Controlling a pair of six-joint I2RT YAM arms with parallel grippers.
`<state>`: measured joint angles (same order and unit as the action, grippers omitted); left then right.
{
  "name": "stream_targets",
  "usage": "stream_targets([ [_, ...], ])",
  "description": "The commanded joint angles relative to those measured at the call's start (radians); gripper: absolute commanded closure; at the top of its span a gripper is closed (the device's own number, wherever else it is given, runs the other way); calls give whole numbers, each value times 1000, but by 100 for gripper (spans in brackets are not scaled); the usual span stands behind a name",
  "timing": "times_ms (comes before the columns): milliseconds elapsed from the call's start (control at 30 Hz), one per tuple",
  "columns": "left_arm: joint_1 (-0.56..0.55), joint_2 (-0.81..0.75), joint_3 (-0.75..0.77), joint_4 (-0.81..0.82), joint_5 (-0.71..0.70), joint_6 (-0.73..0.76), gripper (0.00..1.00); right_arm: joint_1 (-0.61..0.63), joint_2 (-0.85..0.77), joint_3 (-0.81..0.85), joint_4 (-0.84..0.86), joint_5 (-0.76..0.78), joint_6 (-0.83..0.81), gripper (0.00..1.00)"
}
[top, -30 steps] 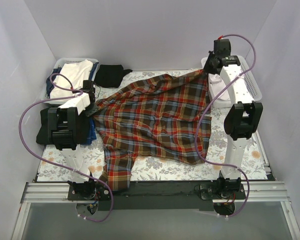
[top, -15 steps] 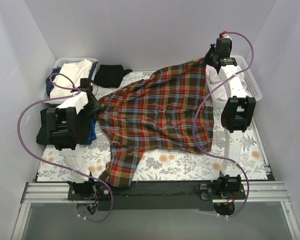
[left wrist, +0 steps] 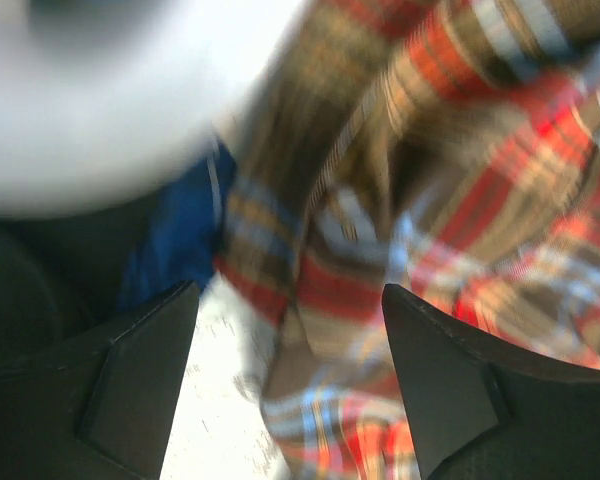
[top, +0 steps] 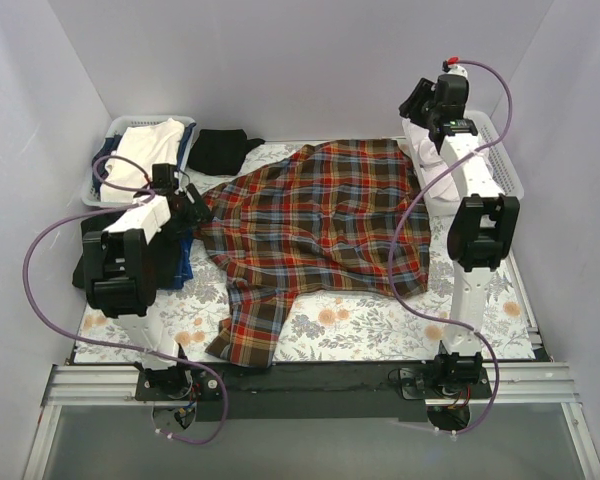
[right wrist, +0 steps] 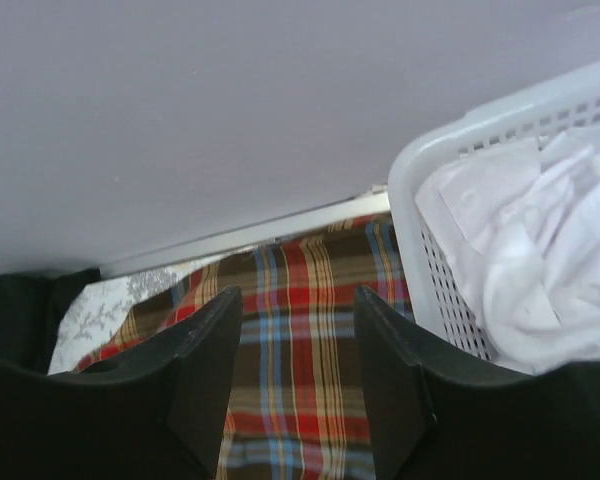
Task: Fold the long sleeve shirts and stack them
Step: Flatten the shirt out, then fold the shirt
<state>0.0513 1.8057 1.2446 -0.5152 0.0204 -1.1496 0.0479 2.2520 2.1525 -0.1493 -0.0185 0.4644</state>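
The red-orange plaid long sleeve shirt (top: pixel 320 225) lies spread across the floral table, one sleeve trailing to the front edge (top: pixel 250 335). A black shirt (top: pixel 220 150) lies bunched at the back left. My left gripper (top: pixel 195 205) hovers at the plaid shirt's left edge. In the left wrist view it (left wrist: pixel 290 385) stands open, with plaid cloth (left wrist: pixel 430 200) loose below. My right gripper (top: pixel 417 100) is raised above the shirt's back right corner. In the right wrist view it (right wrist: pixel 298 350) is open and empty, with the plaid (right wrist: pixel 300 320) well beneath.
A white basket (top: pixel 115 125) with white cloth stands at back left. Another basket (top: pixel 505 165) with white cloth (right wrist: pixel 540 260) sits at back right. Dark blue and black cloth (top: pixel 180 260) lies under my left arm. White walls enclose the table.
Both grippers opened and let go of the plaid shirt. Its raised back right corner dropped, and the shirt now lies flatter. The right gripper rose toward the back wall.
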Motion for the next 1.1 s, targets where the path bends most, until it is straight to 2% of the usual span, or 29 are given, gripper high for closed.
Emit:
stream_targets([
  [0, -1, -164, -127, 61, 118, -54, 25, 17, -236, -81, -181, -23, -99, 43],
  [67, -8, -209, -186, 92, 168, -99, 25, 53, -325, -181, -315, -8, -147, 43],
  [133, -21, -264, -265, 138, 205, -128, 25, 76, -434, -303, -367, 12, -153, 43],
  [167, -27, -276, -286, 142, 220, -142, 24, 92, -471, -433, -412, 41, -129, 43],
  [233, -37, -302, -336, 149, 230, -176, 24, 99, -579, -570, -430, 57, -86, 43],
  [267, -36, -305, -352, 147, 234, -185, 24, 99, -612, -717, -429, 40, -51, 43],
  [367, -77, -319, -389, 124, 231, -206, 24, 99, -722, -927, -435, 38, -27, 43],
  [600, -111, -328, -441, 89, 245, -225, 24, 99, -861, -1150, -496, 84, -1, 39],
  [733, -136, -342, -470, 81, 237, -257, 23, 87, -865, -1224, -493, 83, 23, 29],
  [800, -148, -345, -482, 57, 224, -265, 24, 76, -847, -1247, -481, 55, 25, 28],
  [933, -153, -358, -499, 44, 211, -277, 32, 58, -804, -1286, -440, 32, 26, 28],
  [967, -154, -362, -501, 44, 211, -283, 43, 58, -795, -1289, -437, 31, 26, 28],
  [1033, -156, -373, -502, 43, 213, -286, 54, 55, -776, -1298, -431, 23, 26, 28],
  [1067, -157, -378, -502, 40, 213, -288, 65, 56, -772, -1300, -430, -3, 25, 28],
])
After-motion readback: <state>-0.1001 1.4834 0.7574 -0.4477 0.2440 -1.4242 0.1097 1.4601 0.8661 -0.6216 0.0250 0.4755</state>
